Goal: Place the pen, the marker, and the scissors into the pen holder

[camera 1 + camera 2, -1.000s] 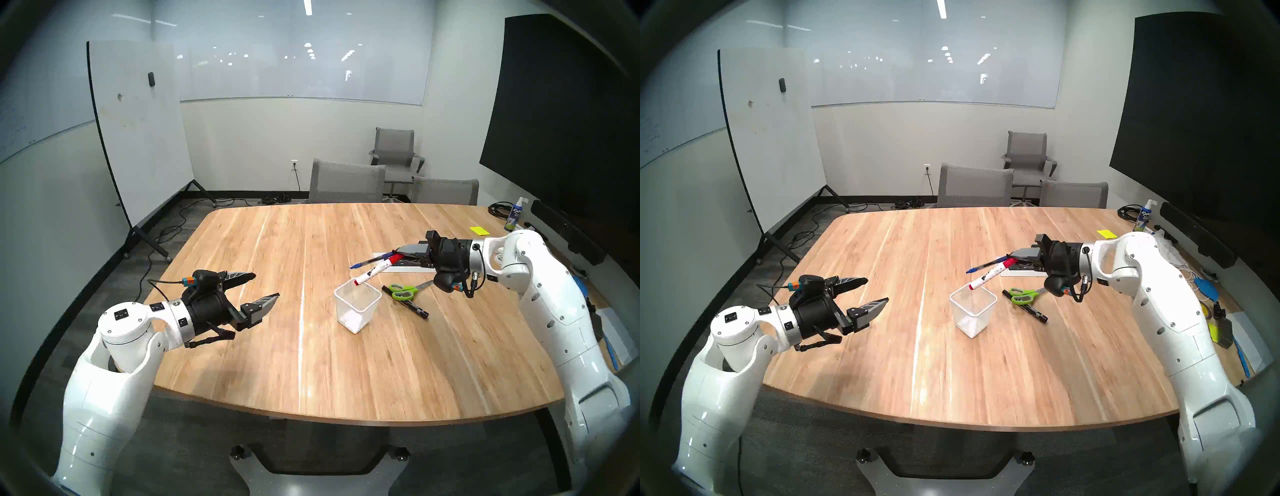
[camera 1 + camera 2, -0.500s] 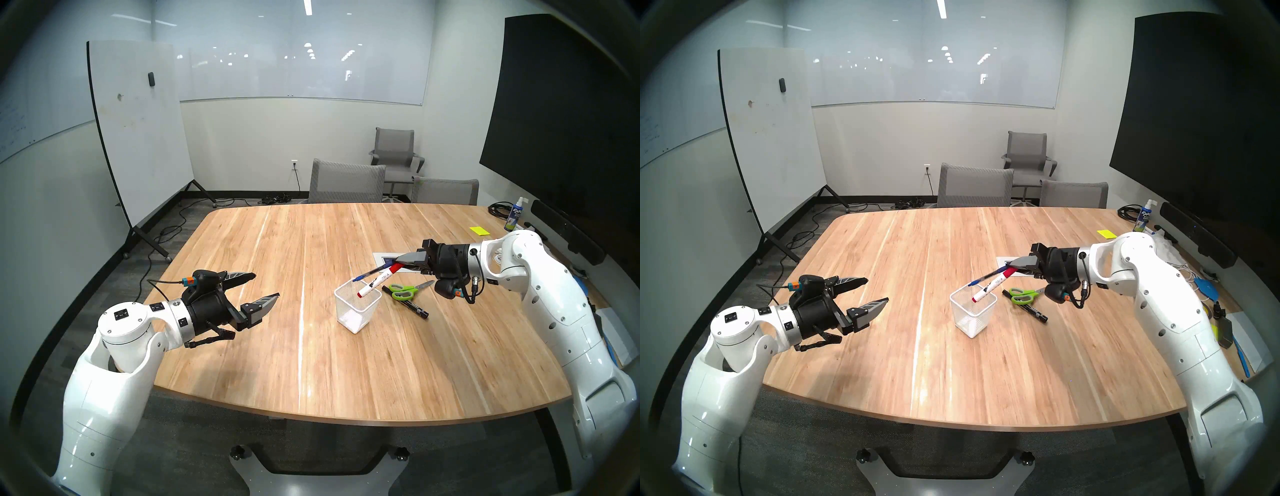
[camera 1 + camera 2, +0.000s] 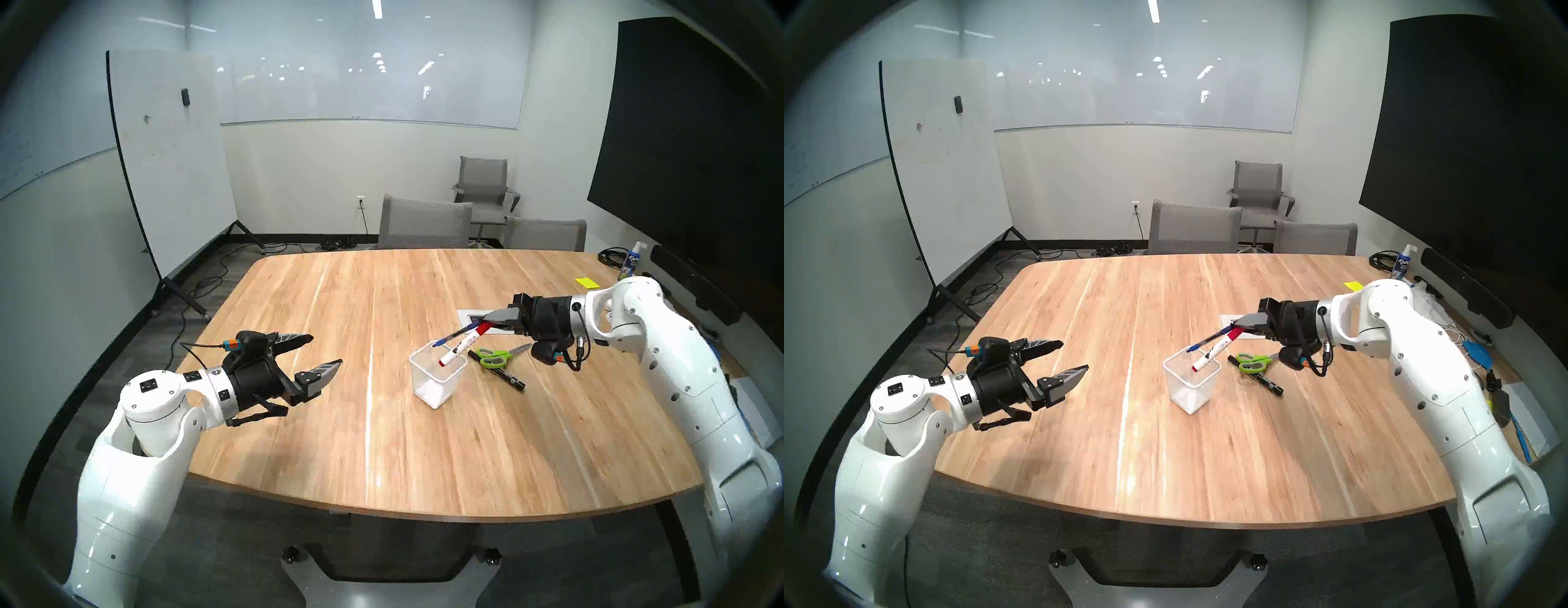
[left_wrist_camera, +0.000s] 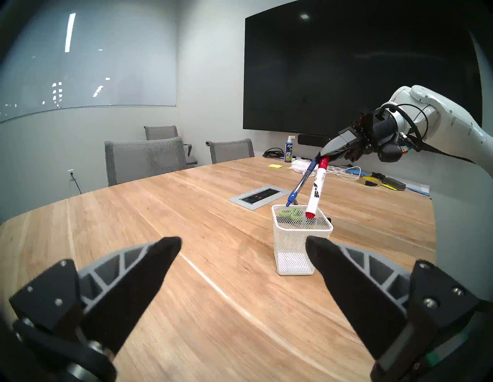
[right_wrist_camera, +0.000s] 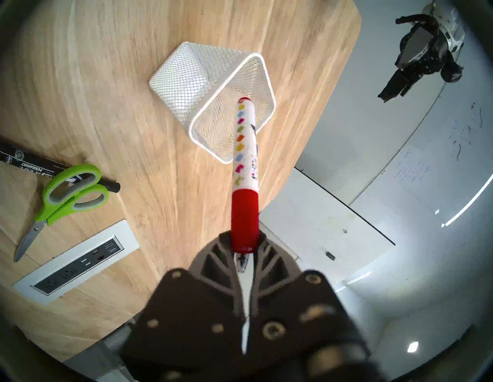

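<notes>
A white wire-mesh pen holder (image 3: pixel 438 375), square with rounded corners and slightly tapered, is stood upright on the pale, long-grained wooden tabletop (image 3: pixel 382 446); it is taken here as the landmark. Its fine lattice is seen through to a solid white base, and its rolled rim is smooth and unbroken.

Above and just behind the holder, the right pincer (image 3: pixel 488 321) is clenched on two things at once: a thick white marker (image 3: pixel 460 345) with a glossy red cap and a red end plug, and a slim pen (image 3: pixel 456 335) with a blue cap and clear barrel. Both are held by their upper ends and are slanted downward toward the holder. The marker's red plug is seen over the holder's mouth, near the rim on the side toward the right arm; whether it is touching the mesh cannot be told. The pen's blue tip is hung over the far rim, apart from the marker's lower end.

On the tabletop beside the holder, toward the right arm, small scissors (image 3: pixel 496 356) with lime-green loop handles lined in grey and short silver blades are laid flat across a thick black marker (image 3: pixel 498 372). Behind the holder a flat rectangular socket panel (image 5: pixel 77 262) with a brushed metal frame is set flush in the wood.

Well apart from the holder, on its other side, the left pincer (image 3: pixel 326 351) is held released, its dark ribbed fingers (image 4: pixel 149 269) spread wide above bare wood. A broad clear stretch of tabletop is left between the holder and the near rounded edge.
</notes>
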Robot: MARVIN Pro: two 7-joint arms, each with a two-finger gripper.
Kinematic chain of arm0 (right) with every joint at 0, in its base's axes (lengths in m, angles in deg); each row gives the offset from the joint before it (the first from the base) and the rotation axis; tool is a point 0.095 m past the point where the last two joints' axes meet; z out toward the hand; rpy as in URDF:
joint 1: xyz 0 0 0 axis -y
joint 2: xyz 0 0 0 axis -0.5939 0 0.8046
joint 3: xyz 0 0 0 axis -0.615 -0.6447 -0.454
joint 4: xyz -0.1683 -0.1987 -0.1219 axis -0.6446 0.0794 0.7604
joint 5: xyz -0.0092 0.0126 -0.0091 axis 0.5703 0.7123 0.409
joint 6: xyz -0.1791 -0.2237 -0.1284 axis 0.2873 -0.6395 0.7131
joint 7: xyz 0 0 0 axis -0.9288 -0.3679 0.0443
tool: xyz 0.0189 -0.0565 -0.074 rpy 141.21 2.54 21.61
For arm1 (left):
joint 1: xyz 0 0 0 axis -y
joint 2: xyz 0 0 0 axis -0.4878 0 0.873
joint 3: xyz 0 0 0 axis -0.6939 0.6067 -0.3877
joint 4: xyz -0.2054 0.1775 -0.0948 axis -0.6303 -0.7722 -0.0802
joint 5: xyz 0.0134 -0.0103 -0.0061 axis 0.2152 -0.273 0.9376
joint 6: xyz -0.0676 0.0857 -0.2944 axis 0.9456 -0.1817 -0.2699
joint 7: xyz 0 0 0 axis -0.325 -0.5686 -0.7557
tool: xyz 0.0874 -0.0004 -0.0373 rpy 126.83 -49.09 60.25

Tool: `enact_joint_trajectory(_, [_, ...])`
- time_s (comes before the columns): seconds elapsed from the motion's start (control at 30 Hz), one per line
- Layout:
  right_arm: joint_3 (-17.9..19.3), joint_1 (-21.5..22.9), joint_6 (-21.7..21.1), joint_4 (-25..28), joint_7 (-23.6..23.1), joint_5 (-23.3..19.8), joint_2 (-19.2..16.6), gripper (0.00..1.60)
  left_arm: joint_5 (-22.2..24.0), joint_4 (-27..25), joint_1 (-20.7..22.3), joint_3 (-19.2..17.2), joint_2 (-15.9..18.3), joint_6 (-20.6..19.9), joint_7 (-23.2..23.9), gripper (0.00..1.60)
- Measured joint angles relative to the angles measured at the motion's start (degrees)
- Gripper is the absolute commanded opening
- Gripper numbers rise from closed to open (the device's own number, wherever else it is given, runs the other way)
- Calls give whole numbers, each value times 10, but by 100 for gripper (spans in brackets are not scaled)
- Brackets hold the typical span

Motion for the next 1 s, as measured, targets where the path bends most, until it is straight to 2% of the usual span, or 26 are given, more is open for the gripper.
enact_joint_trajectory(0.53, [-37,22,0,-4,3,36,14,0,0,0,0,0,0,0,0,160])
enact_joint_trajectory(1.0, [-42,33,0,-13,4,46,28,0,0,0,0,0,0,0,0,160])
